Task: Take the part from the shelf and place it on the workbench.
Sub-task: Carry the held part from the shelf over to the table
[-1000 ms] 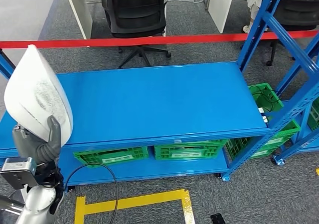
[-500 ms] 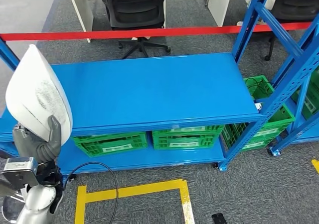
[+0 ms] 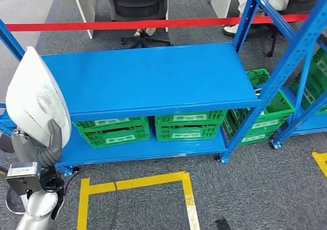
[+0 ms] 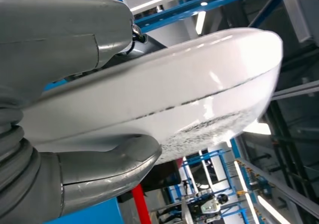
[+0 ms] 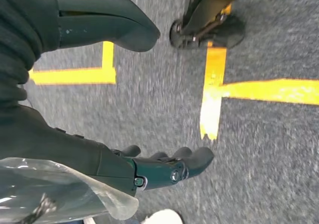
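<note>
your left hand (image 3: 38,148) is raised, gripping the white part (image 3: 37,99) by its lower edge, long axis tilted upright. right hand (image 5: 112,109) hangs slack, fingers apart, holding nothing.

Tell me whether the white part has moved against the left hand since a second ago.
No. The white part sits in the left hand as before; the bench's shift is camera motion.

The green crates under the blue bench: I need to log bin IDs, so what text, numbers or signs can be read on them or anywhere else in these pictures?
No text can be read.
Green crates: white label strips on their fronts, print too small and blurred to read.
White part held by the left hand: grey speckling, no lettering.
Yellow floor tape: plain lines, no characters.
Red barrier tape: plain.
</note>
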